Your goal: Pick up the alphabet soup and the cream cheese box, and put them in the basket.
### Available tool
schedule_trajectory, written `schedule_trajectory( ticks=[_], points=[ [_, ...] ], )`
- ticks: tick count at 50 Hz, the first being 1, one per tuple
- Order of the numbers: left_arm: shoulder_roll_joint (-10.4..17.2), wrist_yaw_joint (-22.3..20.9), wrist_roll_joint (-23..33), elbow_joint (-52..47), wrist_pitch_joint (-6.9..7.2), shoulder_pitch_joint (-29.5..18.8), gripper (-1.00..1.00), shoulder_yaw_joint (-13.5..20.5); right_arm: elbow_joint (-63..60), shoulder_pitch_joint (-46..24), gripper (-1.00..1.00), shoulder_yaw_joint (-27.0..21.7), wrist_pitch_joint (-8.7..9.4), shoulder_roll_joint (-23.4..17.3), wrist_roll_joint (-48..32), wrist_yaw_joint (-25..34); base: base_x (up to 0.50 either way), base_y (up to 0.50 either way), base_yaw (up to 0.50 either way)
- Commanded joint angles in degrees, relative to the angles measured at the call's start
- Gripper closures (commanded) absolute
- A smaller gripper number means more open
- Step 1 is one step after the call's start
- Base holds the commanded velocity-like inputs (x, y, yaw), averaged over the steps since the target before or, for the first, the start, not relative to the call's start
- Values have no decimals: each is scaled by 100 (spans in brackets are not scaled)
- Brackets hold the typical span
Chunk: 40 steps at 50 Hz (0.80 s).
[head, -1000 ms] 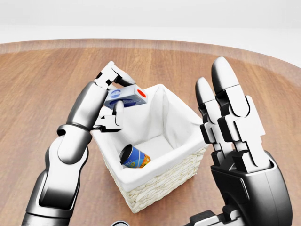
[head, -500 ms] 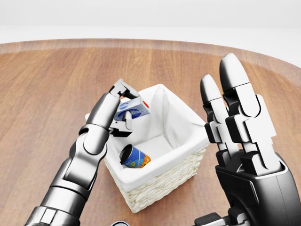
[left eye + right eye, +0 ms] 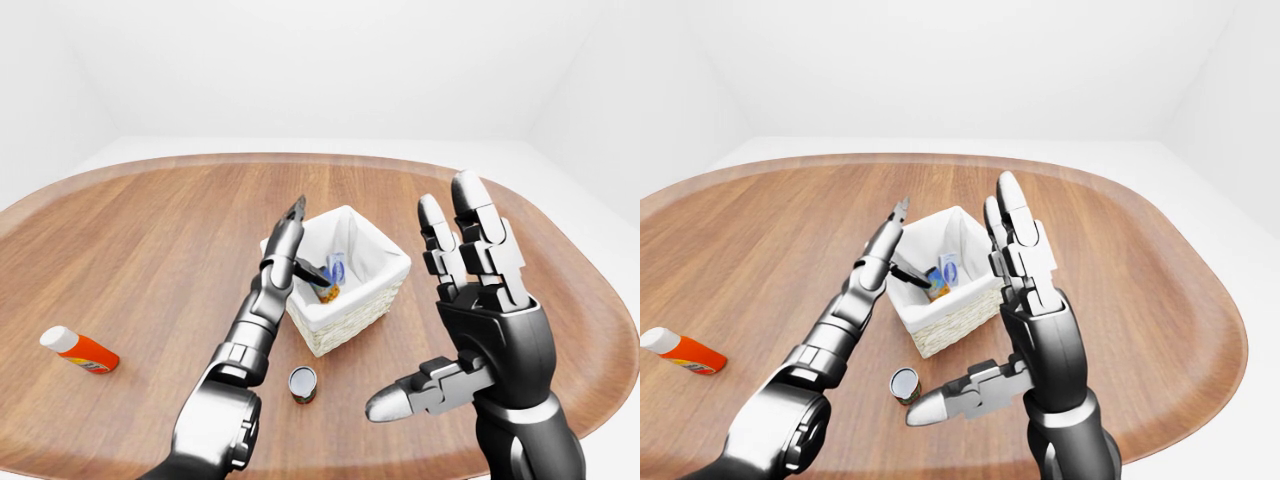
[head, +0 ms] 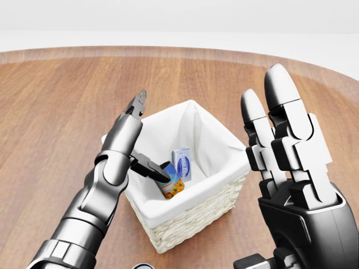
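The white wicker basket (image 4: 216,206) stands mid-table. Inside it lie the alphabet soup can (image 4: 173,185) and the blue-and-white cream cheese box (image 4: 182,163), the box upright against the liner. My left hand (image 4: 147,137) is open at the basket's left rim, fingers spread, one reaching in over the can, holding nothing. My right hand (image 4: 291,162) is open and empty, raised with fingers upright to the right of the basket.
An orange-and-white bottle (image 3: 80,351) lies on the wooden table (image 3: 150,240) at the left in the left-eye view. A small dark can (image 3: 302,383) stands below the basket, between my arms.
My left hand opened and let go of the cream cheese box, which dropped into the basket beside the soup can. The can shifted. The right hand barely moved.
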Motion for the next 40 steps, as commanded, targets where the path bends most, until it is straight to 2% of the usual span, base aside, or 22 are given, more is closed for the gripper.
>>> schedule_trajectory(
  ticks=[1,2,3,4,15,27,36,40],
  points=[
    [30,-93,72,-492,202,200,-100,18,30,24,-100,46,0,-9,-31,-23,0,0,0],
    [36,-118,85,-626,257,250,-100,16,37,28,-100,50,0,-13,-32,-25,0,0,0],
    [48,-195,110,-951,394,355,-100,18,50,35,-100,58,0,-17,-34,-24,0,0,0],
    [51,-234,117,-1119,411,405,-100,23,56,39,-100,65,0,-20,-42,-28,0,0,0],
    [82,-790,280,-3188,411,1191,-100,33,78,78,-100,128,0,-55,-85,-38,0,0,0],
    [178,-991,276,-4185,411,1781,-100,116,73,84,-100,169,0,-64,-104,-56,0,0,0],
    [162,-1098,266,-5078,411,2319,-100,140,139,63,-100,137,0,-53,-108,-59,0,0,0],
    [114,-1047,81,-5572,411,2625,-100,181,178,44,-100,106,0,-41,-108,-61,0,0,0]
  ],
)
